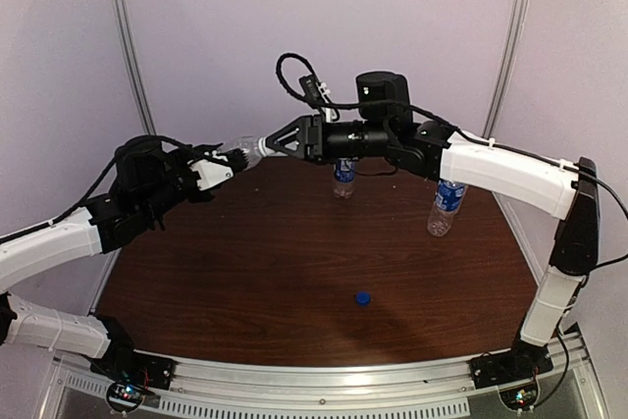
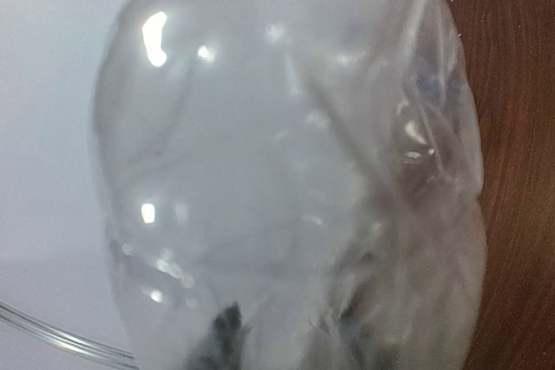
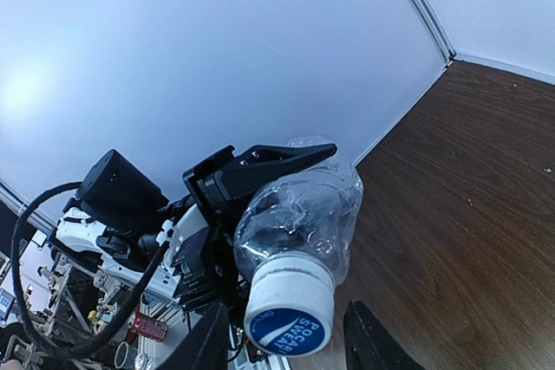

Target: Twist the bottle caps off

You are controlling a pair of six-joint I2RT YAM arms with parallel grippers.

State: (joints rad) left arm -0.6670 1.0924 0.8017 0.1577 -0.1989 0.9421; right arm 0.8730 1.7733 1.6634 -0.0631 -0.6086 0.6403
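Robot lab test booth.
Plain pale wall panels (image 1: 216, 17) joined by aluminium posts (image 1: 129, 36) at 10 and 2 o'clock enclose a brown table (image 1: 294, 262); at 6 o'clock an aluminium rail (image 1: 324, 380) carries two cabled robot arms (image 1: 510, 172).

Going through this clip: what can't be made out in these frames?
- Left wrist view: the clear plastic bottle fills the frame; the left gripper is only dark blurs through it.
- Top view: the right arm hides the tops of the centre blue-labelled standing bottle and the right blue-labelled standing bottle; capped or not, unclear.
- Top view: the held bottle's white, blue-topped cap is too small, between the right gripper fingers.
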